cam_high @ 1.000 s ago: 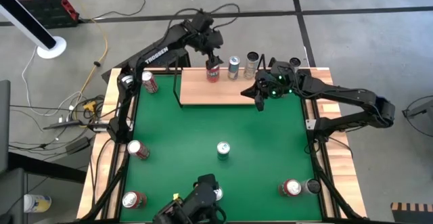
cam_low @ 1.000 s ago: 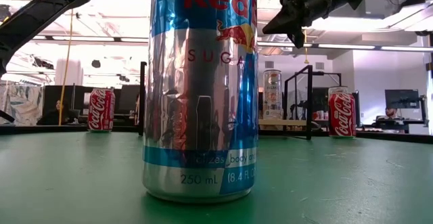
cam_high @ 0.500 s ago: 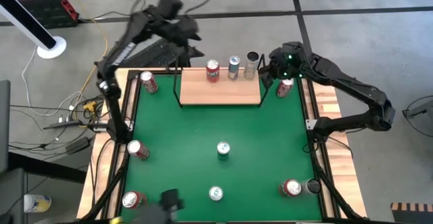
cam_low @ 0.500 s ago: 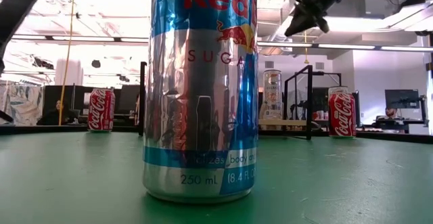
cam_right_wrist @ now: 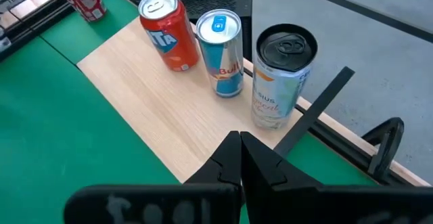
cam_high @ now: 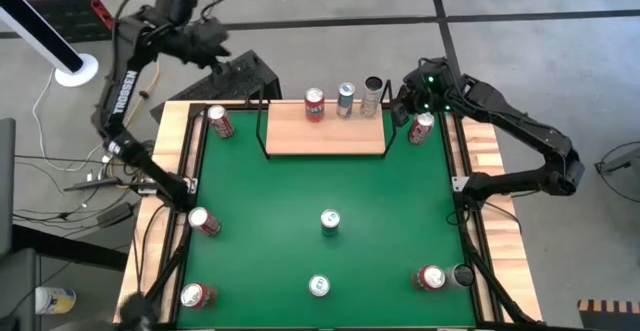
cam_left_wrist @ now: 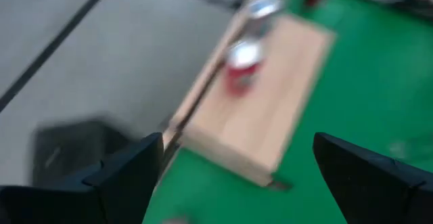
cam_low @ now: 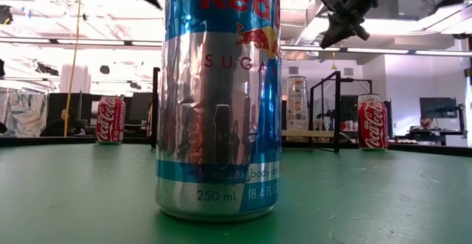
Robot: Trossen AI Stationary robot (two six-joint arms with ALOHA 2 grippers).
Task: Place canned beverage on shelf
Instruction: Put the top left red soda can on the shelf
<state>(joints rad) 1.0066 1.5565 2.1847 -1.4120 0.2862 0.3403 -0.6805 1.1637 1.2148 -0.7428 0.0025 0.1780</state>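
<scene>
1. Nearest the low camera a slim blue-and-silver energy drink can (cam_low: 218, 96) stands upright on the green table (cam_high: 330, 181), its glossy metal skin faintly dented; its exact spot on the table I cannot tell.
2. Other cans are scattered about the green felt-like surface, among them one at mid-table (cam_high: 330, 220) and a red cola can (cam_high: 204, 221) near the left edge. I judge these to be stock waiting for transfer.
3. At the far edge lies the shelf (cam_high: 325, 136), a flat pale-wood board with visible grain and thin black wire frames at its ends.
4. Three cans stand in a row along its back edge: a red can (cam_right_wrist: 169, 31), a blue slim can (cam_right_wrist: 221, 43) and a taller pale can with a black lid (cam_right_wrist: 282, 75). All are upright and just beside one another, presumably lined up to leave the front free.
5. The right hand (cam_right_wrist: 240, 163) hovers above the shelf's right end, its fingers pressed together and holding nothing. A red can (cam_high: 421, 127) stands on the table just beside that end.
6. Farthest, the left hand (cam_left_wrist: 237, 176) is lifted high beyond the table's far-left corner, its fingers spread wide apart and empty.
</scene>
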